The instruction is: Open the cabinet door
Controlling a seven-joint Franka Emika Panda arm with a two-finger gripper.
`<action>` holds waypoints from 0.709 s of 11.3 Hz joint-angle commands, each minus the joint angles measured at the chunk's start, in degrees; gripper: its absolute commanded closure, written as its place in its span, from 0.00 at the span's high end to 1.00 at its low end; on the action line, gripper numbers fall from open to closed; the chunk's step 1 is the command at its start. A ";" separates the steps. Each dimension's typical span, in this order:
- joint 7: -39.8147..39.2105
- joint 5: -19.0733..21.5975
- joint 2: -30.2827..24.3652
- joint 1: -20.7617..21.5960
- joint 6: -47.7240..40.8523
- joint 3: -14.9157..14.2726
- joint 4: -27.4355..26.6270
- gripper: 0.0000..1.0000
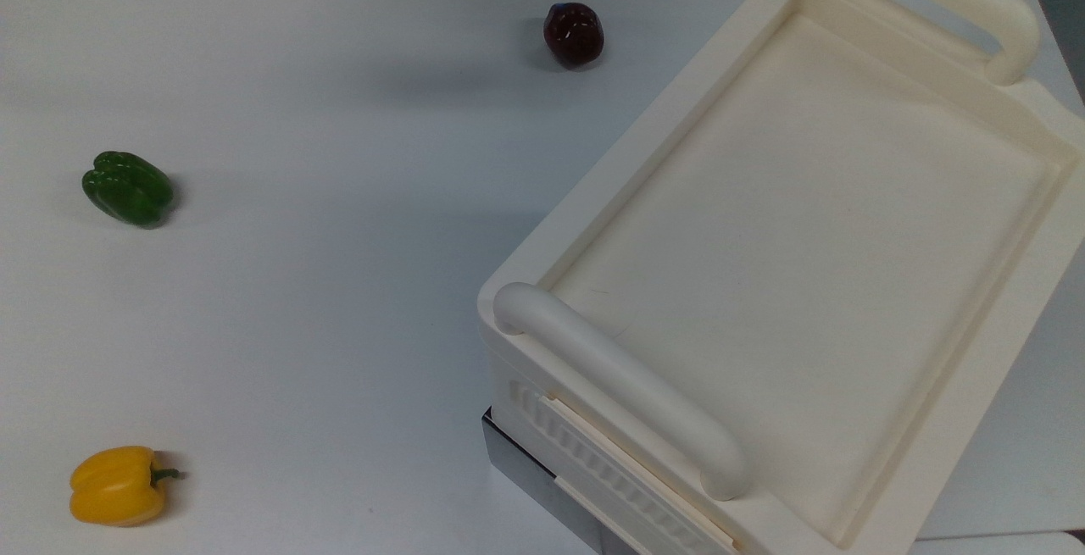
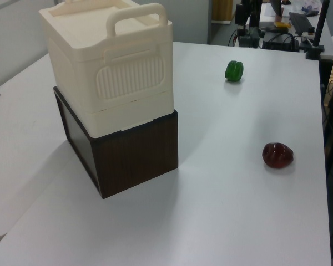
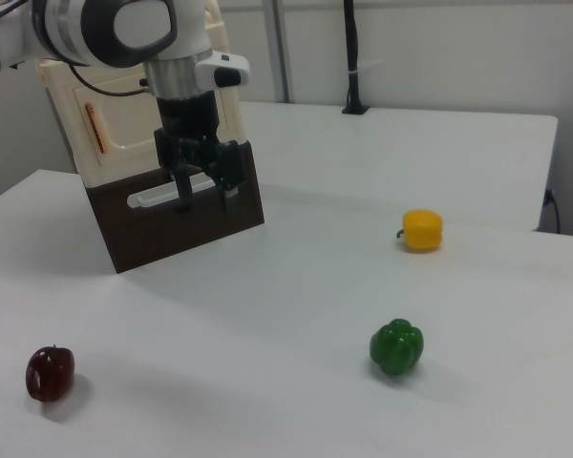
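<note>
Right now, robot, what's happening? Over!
Gripper open, hanging in front of the cabinet. Cabinet door shut, copper handle untouched. Two peppers and an apple far off on the table, nothing blocking.

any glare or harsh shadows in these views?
Top view: soft, even light, faint shadows beside the green pepper and dark red apple. Left view: the cabinet casts a broad soft shadow on the table. Right view: no glare, gripper well lit.

Matt cream plastic cabinet [image 1: 814, 224], dark wood-grain base [image 2: 134, 158], glossy peppers [image 1: 127, 188], smooth white table [image 1: 322, 224].
</note>
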 commanded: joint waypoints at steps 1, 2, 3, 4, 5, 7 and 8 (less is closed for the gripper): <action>0.61 -0.42 -0.64 0.48 -0.35 -0.13 -0.80 1.00; 0.34 -0.33 -0.64 0.40 -0.09 -0.13 -0.81 1.00; 0.34 -0.24 -0.20 0.40 0.08 -0.13 -0.72 1.00; 0.34 -0.15 -0.11 0.40 -0.17 -0.05 -0.72 1.00; 0.42 -0.07 -0.11 0.48 -0.44 -0.05 -0.72 1.00; 0.86 1.25 -0.11 0.48 -0.27 -0.05 -0.81 1.00; 0.87 1.51 -0.11 0.48 0.00 -0.05 -0.81 1.00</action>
